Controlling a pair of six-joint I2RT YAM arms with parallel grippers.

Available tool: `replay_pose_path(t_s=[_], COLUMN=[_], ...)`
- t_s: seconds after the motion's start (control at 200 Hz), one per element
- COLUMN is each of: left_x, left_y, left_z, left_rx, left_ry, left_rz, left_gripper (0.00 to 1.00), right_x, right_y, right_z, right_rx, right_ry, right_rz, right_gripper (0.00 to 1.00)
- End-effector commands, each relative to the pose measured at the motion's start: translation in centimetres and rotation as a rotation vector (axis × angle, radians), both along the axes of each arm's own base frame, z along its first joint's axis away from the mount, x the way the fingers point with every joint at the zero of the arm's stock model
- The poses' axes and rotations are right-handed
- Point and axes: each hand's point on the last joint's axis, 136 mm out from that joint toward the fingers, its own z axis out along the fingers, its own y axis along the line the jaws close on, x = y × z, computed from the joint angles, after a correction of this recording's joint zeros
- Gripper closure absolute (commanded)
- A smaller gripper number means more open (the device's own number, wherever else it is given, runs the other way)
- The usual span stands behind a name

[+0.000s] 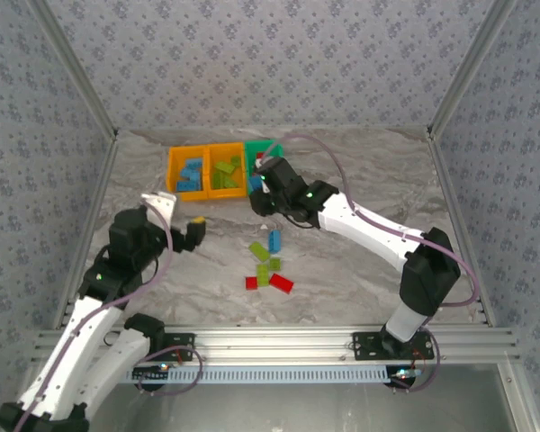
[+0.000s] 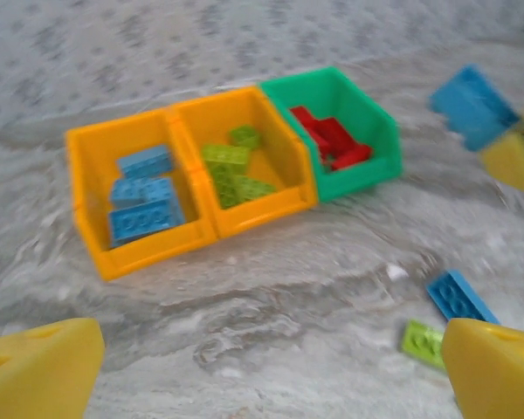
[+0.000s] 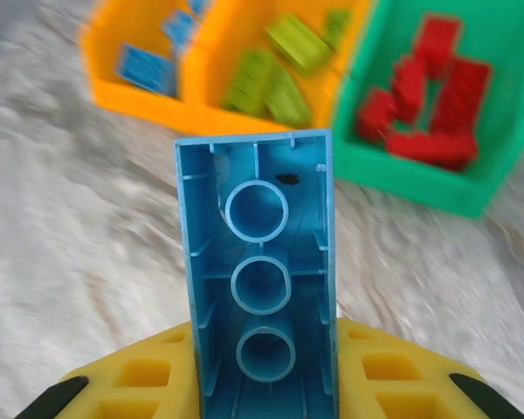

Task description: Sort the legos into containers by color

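Overhead, the right gripper (image 1: 262, 183) hovers at centre frame just below the three joined bins (image 1: 207, 193). The left gripper (image 1: 194, 232) hangs mid-left, probably to leave room around the loose legos (image 1: 268, 263). The left wrist view shows its own fingers (image 2: 498, 367) spread wide, and the bins' sorted blue, lime and red bricks. The right wrist view adds what the overhead view blurs: jaws pinching a blue brick (image 3: 260, 262) on end, likely bound for the blue-filled orange bin (image 3: 140, 103) at upper left.

Top external: fixed high behind the near edge, looking down and forward over the whole worktop (image 1: 342, 279). Left wrist: low, mid-distance, facing the bins (image 2: 262, 212) obliquely. Right wrist: closer, tilted down at them. Shared by all: the bins.
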Motion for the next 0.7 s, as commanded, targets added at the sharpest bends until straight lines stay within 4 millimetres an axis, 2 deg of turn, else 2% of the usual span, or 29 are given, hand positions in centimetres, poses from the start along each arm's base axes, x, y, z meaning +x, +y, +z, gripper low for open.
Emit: replay_pose_path(t_s=[0.0, 0.06, 0.1, 0.205, 0.23, 0.26, 0.28, 0.34, 0.355, 0.56, 0.695], left_x=[1.2, 1.3, 1.3, 1.4, 1.4, 1.4, 1.4, 1.3, 1.3, 0.9, 1.0], left_y=[2.9, 4.7, 5.4, 5.5, 5.5, 5.5, 5.6, 5.7, 5.7, 6.3, 6.0], left_z=[2.1, 1.7, 1.5, 1.3, 1.2, 1.2, 1.1, 1.1, 1.0, -0.1, 0.0], left_rx=[-0.204, -0.247, -0.259, -0.267, -0.267, -0.263, -0.261, -0.247, -0.240, -0.138, -0.147], left_ry=[-0.007, -0.001, -0.002, -0.004, -0.002, 0.000, 0.000, -0.003, -0.003, -0.005, -0.010], left_rz=[0.167, 0.258, 0.291, 0.302, 0.302, 0.303, 0.304, 0.305, 0.305, 0.320, 0.308], left_gripper=[0.01, 0.01, 0.01, 0.01, 0.01, 0.01, 0.01, 0.01, 0.01, 0.01, 0.01], right_x=[1.3, 2.5, 3.4, 6.3, 7.0, 7.6, 8.0, 9.0, 9.3, 12.8, 14.9], right_y=[3.3, 5.6, 7.1, 9.8, 10.5, 11.3, 12.0, 13.6, 13.9, 17.4, 18.4], right_z=[-0.7, -0.3, -1.0, -2.8, -2.7, -3.6, -3.2, -4.0, -4.5, -4.4, -4.6], right_rx=[-0.007, 0.016, 0.021, 0.023, 0.036, 0.033, 0.043, 0.036, 0.030, 0.082, 0.138], right_ry=[-0.009, -0.040, -0.039, -0.045, -0.052, -0.049, -0.063, -0.088, -0.091, -0.175, -0.222], right_rz=[0.078, 0.104, 0.123, 0.131, 0.138, 0.154, 0.168, 0.198, 0.202, 0.208, 0.178], right_gripper=[0.71, 0.71, 0.71, 0.71, 0.71, 0.71, 0.71, 0.71, 0.71, 0.70, 0.64])
